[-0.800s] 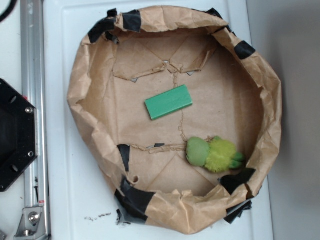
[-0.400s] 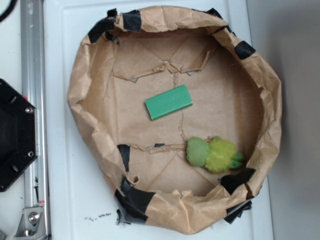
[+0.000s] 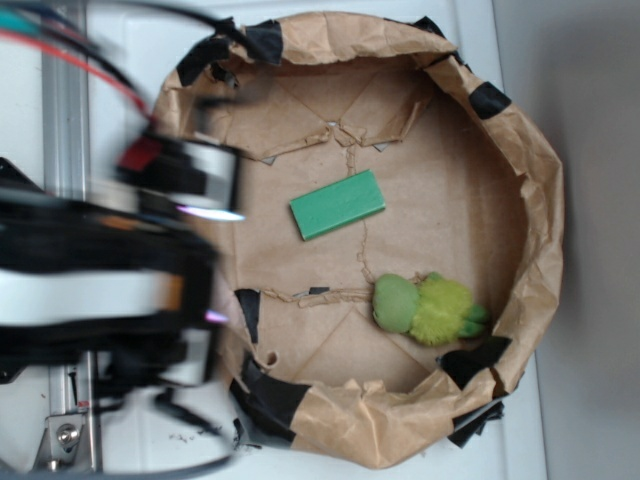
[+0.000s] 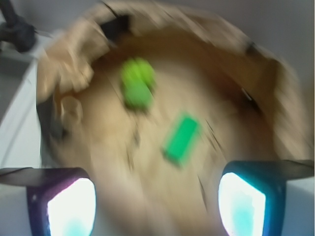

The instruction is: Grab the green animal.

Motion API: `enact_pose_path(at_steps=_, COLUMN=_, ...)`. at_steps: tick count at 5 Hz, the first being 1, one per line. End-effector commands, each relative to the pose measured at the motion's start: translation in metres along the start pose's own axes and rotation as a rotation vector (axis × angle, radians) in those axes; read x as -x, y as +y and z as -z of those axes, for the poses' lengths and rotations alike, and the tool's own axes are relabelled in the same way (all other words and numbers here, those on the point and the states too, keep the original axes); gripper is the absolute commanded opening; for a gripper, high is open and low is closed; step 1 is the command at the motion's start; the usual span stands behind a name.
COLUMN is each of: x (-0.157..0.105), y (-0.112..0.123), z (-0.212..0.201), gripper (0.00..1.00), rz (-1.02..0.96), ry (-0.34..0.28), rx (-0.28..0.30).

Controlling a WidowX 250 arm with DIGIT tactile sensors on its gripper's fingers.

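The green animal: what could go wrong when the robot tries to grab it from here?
1. The green animal lies close to the paper wall, so the open gripper may catch the paper.
2. The green block sits nearer the arm and could be grabbed by mistake.
3. The arm is blurred, so aim may be off.

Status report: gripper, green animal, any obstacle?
Gripper open, empty. Green animal untouched in paper bowl, lower right. Green block apart from it, not blocking.
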State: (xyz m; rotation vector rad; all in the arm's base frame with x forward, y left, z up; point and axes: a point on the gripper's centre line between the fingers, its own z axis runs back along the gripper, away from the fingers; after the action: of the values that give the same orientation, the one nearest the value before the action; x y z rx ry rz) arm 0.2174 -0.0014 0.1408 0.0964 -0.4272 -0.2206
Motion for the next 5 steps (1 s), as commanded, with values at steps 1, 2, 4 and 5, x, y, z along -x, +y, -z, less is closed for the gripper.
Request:
enact_pose_path(at_steps=1, x=-0.062, y=0.016, z=0.049, gripper=1.00, rz=-0.002, ry=-0.066, rx=0.146)
enact_pose_path(at_steps=2, x=-0.064, y=-0.013, z=0.084, gripper=1.00, rz=0.063, ry=-0.031, rx=0.241)
enact_pose_path(at_steps=4, x=-0.058, y=-0.068, z=0.135, gripper=1.00, rz=0.168, ry=0.033, rx=0.327)
enact_pose_path(at_steps=5, x=-0.052, y=-0.075, z=0.149, gripper=0.00, rz=0.216, ry=0.060, rx=0.229)
